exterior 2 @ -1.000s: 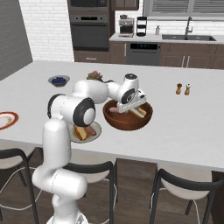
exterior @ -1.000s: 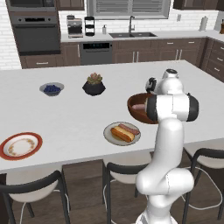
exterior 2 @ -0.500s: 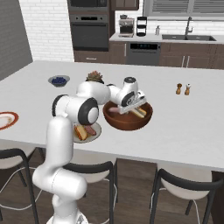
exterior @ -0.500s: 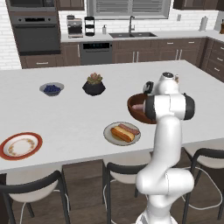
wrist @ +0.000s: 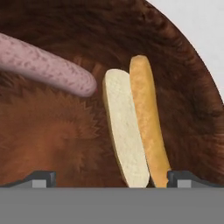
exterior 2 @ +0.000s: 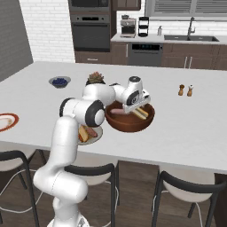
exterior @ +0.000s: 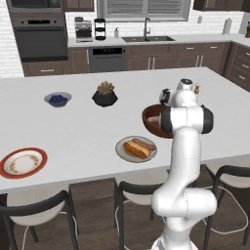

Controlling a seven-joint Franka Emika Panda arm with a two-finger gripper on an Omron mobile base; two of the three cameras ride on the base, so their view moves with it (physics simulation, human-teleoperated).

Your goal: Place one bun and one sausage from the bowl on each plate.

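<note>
Hovering low over the bowl (exterior 2: pixel 130 119), my pincer (wrist: pixel 109 178) has its jaws spread wide and grasps nothing; through the hand camera I see its two dark fingertips (wrist: pixel 43 178) at either side, with a split bun (wrist: pixel 135 127) lying in the bowl between them, nearer one tip. A pinkish sausage (wrist: pixel 43 65) rests just beside the bun's far end, also inside the bowl. The bowl sits on the white counter (exterior: pixel 83 132), near its front edge. Just beside it stands the pale grey plate (exterior: pixel 136 149), already carrying a bun and a sausage. The orange-rimmed plate (exterior: pixel 23 162) lies well apart at the counter's left end. A small bowl of blue berries (exterior: pixel 58 99) and a black plant pot (exterior: pixel 105 95) sit farther back.
</note>
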